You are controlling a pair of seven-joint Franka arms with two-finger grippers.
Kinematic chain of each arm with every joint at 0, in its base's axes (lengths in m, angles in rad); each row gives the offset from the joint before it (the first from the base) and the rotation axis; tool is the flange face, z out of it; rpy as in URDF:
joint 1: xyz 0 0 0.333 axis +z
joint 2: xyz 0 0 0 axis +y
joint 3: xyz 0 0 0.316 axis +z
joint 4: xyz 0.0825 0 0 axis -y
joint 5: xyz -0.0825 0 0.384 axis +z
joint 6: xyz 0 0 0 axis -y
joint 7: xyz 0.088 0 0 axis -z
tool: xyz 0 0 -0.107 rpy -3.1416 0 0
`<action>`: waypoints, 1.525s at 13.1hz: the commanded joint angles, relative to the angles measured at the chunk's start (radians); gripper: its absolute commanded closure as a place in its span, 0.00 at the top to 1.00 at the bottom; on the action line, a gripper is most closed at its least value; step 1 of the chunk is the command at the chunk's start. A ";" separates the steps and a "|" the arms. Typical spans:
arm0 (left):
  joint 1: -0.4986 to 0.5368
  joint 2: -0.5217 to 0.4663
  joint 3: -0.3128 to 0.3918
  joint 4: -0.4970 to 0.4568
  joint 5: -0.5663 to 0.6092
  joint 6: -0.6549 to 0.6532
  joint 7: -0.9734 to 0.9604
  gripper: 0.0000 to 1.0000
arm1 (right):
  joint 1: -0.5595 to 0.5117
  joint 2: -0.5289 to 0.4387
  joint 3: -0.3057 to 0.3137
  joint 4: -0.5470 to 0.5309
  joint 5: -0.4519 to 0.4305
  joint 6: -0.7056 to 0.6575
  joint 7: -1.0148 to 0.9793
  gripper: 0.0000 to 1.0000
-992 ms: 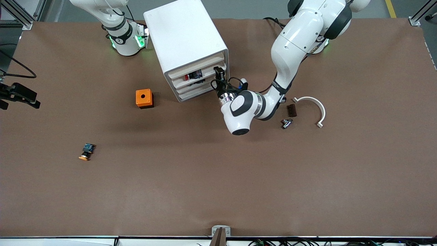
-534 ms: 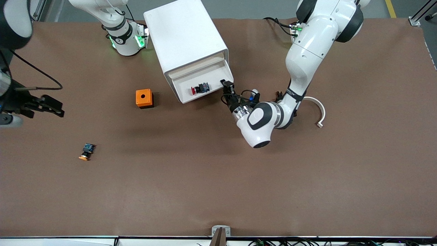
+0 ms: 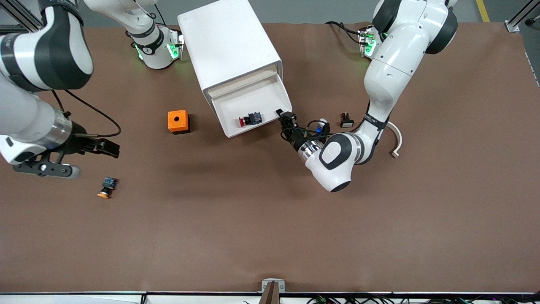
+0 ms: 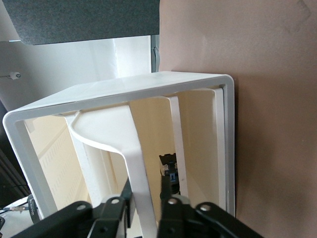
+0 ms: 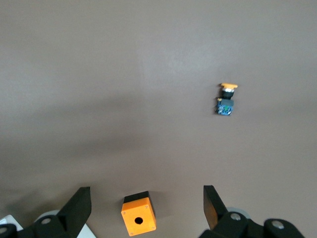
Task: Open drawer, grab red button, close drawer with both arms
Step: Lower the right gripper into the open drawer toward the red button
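Left hand (image 3: pixel 283 116) at the drawer (image 3: pixel 270 86) front, fingers straddling its pull, grip on it unclear | button (image 3: pixel 249 119) lies in the open drawer near its front; judged light, rigid, best pinched across the black body | right hand (image 3: pixel 110 148) gapes wide over the counter (image 3: pixel 270 219) near the orange cube (image 3: pixel 178 121).

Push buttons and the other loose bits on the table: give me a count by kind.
Push buttons: 2, red button in the drawer, orange-capped button
Orange cube: 1
White curved bracket: 1
Small black part: 1
Total: 5
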 commanded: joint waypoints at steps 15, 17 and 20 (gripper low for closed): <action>0.017 -0.018 -0.007 0.132 0.095 -0.048 0.892 1.00 | 0.356 0.030 -0.004 -0.136 0.209 0.087 1.018 1.00; 0.011 -0.029 0.026 0.168 0.128 -0.022 1.011 1.00 | 0.413 0.030 -0.005 -0.181 0.212 0.156 1.096 1.00; -0.015 -0.046 0.059 0.276 0.320 -0.014 1.233 1.00 | 0.488 0.030 -0.004 -0.256 0.212 0.268 1.197 1.00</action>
